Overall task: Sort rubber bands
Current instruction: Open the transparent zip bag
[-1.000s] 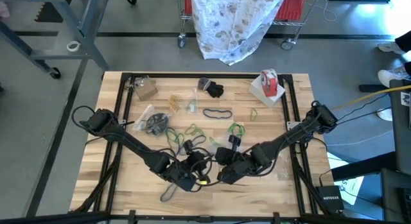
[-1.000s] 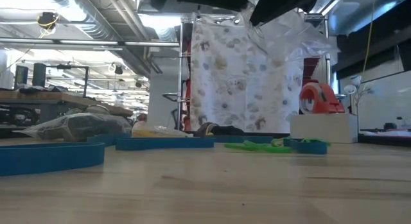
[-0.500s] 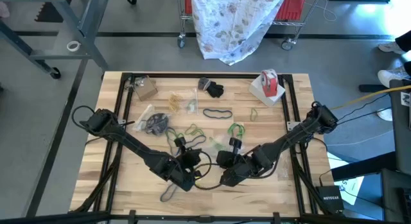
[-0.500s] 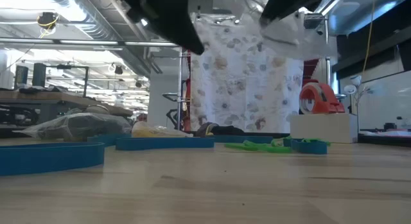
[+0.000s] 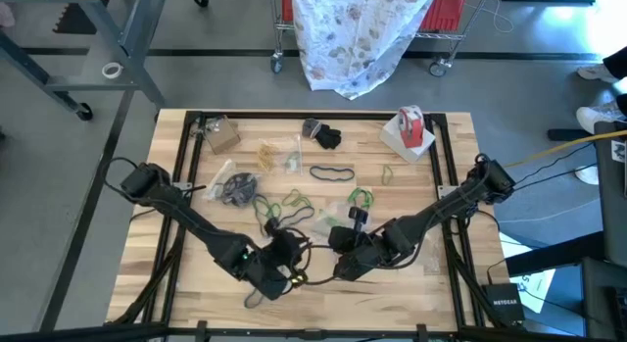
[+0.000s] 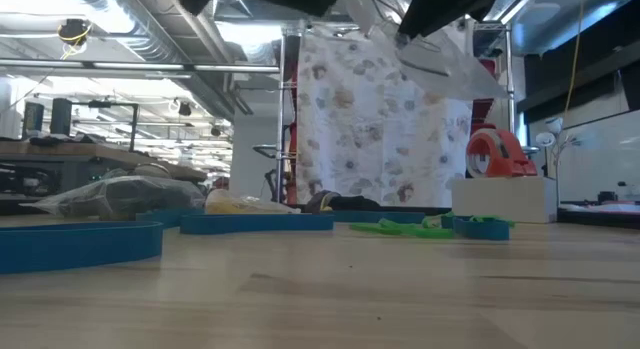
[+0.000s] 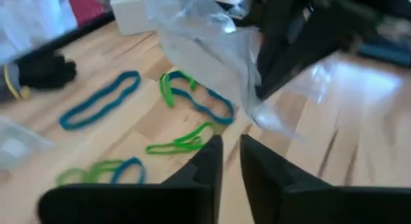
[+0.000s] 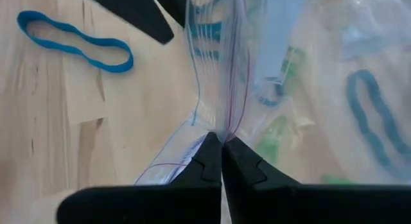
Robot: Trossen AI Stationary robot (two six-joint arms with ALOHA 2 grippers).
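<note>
**Colleague:** Where do the bands lie from your claws?

**Me:** My right claw (image 8: 221, 147) is pressed together on the rim of a clear plastic zip bag (image 8: 257, 70), lifted above the wooden worktop (image 5: 196, 273) near its front edge, about the middle. My left claw (image 7: 230, 156) hangs just beside it, fingers slightly spread with nothing visible between them. The thin teal-blue and green rubber bands (image 7: 192, 99) lie loose beyond both claws, toward the worktop's centre.

**Colleague:** Which arm is nearer?

**Me:** The left, I judge; a green band (image 7: 183, 142) lies just ahead of its tips, long axis crosswise.

**Colleague:** Room?

**Me:** Bare wood around them; the bag hangs close.
</note>
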